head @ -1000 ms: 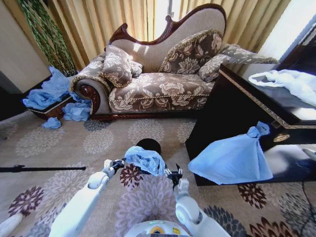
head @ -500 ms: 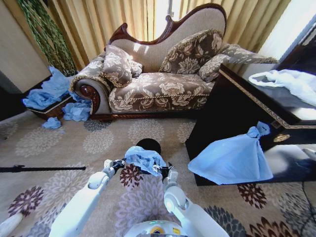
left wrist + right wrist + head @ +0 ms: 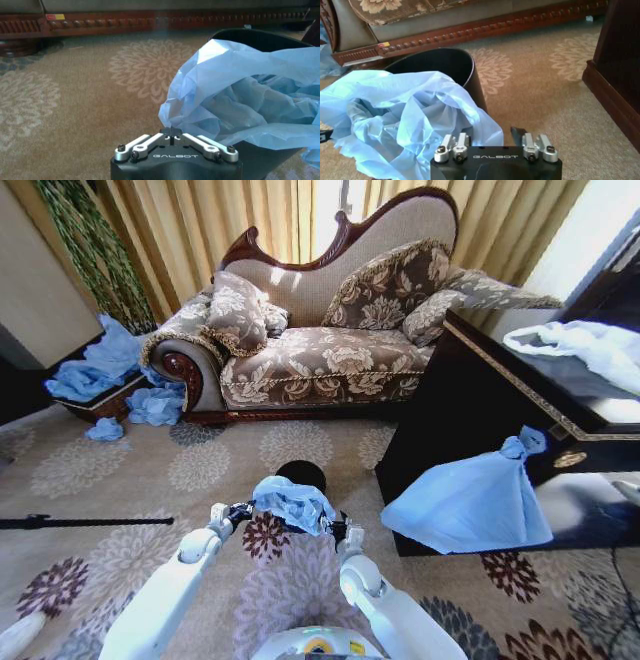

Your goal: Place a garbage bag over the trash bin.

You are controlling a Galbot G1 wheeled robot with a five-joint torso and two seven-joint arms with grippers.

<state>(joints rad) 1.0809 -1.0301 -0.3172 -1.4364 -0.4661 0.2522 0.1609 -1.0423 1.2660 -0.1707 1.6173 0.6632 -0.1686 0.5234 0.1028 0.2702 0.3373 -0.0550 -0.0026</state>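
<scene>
The light-blue garbage bag (image 3: 293, 503) hangs crumpled over the near rim of the black trash bin (image 3: 301, 474), whose far rim shows behind it. My left gripper (image 3: 240, 512) is shut on the bag's left edge; in the left wrist view its fingers (image 3: 171, 131) pinch the plastic (image 3: 240, 101) beside the bin (image 3: 260, 35). At the bag's right edge my right gripper (image 3: 338, 530) stands open. The right wrist view shows its jaws spread, one dark finger (image 3: 518, 132) bare, the other side covered by the bag (image 3: 410, 112) next to the bin (image 3: 445, 63).
A patterned sofa (image 3: 320, 360) stands behind the bin. A dark cabinet (image 3: 480, 400) is at the right, a large knotted blue bag (image 3: 475, 500) leaning on it and a white bag (image 3: 590, 345) on top. Blue bags (image 3: 110, 370) pile at the left. A black rod (image 3: 80, 522) lies on the carpet.
My right gripper has moved left, in toward the bag's right edge. The bag has kept about the same width over the bin. The left gripper has stayed where it was.
</scene>
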